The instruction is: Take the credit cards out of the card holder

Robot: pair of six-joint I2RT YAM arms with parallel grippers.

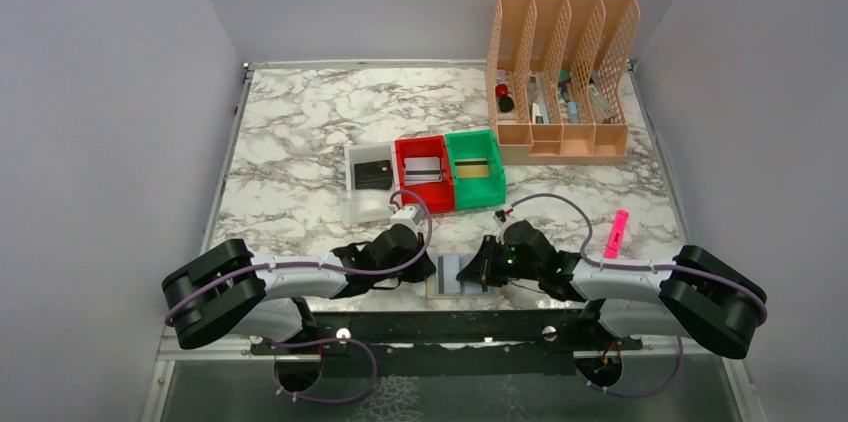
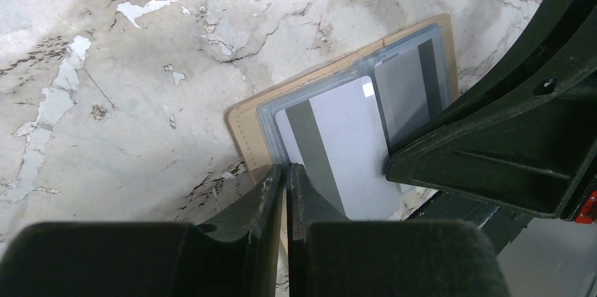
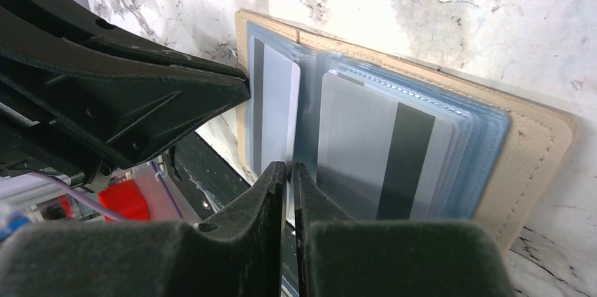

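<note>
Card holder (image 1: 456, 275) open at near edge of worktop (image 1: 300, 132); two grey cards (image 2: 345, 149) sit in its sleeves, extraction pending. Left fingers clenched near-shut at its edge, right fingers likewise at a card's edge by the middle fold, hold on anything unclear

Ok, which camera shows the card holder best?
Right wrist: the card holder lies open, pockets and striped cards plain. Left wrist has the right gripper covering part; top external shows a small patch.

The left arm (image 1: 300, 277) and right arm (image 1: 635, 280) are pale grey tubes with bulky black joints; a purple cable (image 1: 425, 217) loops behind each pincer. The left gripper (image 1: 428, 270) and right gripper (image 1: 478, 270) have matte black wedge fingers (image 2: 243, 209), scuffed at the tips.
</note>
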